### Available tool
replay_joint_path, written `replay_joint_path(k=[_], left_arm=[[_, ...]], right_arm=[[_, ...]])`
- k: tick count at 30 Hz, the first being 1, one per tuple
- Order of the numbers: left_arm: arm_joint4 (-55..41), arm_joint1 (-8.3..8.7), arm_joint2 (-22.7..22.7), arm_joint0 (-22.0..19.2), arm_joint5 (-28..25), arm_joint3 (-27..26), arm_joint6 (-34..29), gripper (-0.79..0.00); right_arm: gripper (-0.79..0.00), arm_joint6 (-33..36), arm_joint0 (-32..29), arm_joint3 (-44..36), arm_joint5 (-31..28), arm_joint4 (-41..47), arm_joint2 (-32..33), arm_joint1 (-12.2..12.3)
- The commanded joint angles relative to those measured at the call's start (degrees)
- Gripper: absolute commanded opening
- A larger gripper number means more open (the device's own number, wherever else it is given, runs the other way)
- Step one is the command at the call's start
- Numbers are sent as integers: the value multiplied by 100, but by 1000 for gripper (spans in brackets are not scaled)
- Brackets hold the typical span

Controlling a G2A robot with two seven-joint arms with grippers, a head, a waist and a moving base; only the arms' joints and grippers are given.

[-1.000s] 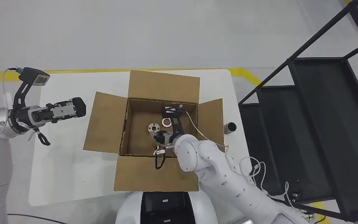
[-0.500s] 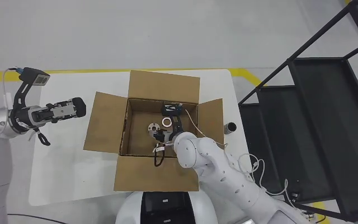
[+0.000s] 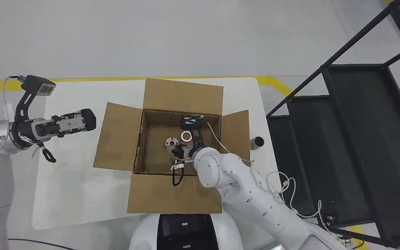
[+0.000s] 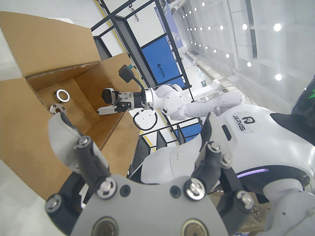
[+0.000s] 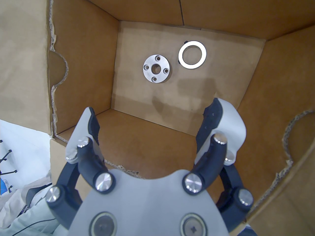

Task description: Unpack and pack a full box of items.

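Observation:
An open cardboard box [image 3: 140, 145] stands mid-table with all flaps folded out. On its floor lie a round metal flange with holes [image 5: 155, 68] [image 3: 170, 143] and, right beside it, a flat metal ring [image 5: 192, 54] [image 3: 185, 135]; both also show as the flange [image 4: 57, 108] and ring [image 4: 62, 95]. My right gripper [image 5: 152, 109] [image 3: 182, 152] [image 4: 105, 103] hangs open over the box's near right part, above the two parts, holding nothing. My left gripper [image 4: 133, 124] [image 3: 87, 119] is open and empty over the table, left of the box.
A small metal cylinder [image 3: 257, 143] stands on the white table [image 3: 69, 187] to the right of the box's right flap. A black metal shelf rack rises just past the table's right edge. Bare table lies left of the box.
The right arm's elbow has shifted a little to the left; its gripper stays over the box. The left arm and the parts in the box have not moved.

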Motion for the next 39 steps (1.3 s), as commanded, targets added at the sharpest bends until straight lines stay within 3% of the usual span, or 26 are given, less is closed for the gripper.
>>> replay_joint_path(k=[1, 15, 21, 32, 39], left_arm=[[0, 0, 0, 0, 0, 0, 0, 0], [0, 0, 0, 0, 0, 0, 0, 0], [0, 0, 0, 0, 0, 0, 0, 0], [0, 0, 0, 0, 0, 0, 0, 0], [0, 0, 0, 0, 0, 0, 0, 0]], right_arm=[[0, 0, 0, 0, 0, 0, 0, 0], [0, -63, 30, 127, -125, 154, -4, -27], [0, -136, 410, 587, 528, 841, 115, -203], [0, -2303, 393, 1827, 422, 1014, -174, -490], [0, -3075, 339, 2267, 520, 941, -415, -654]])
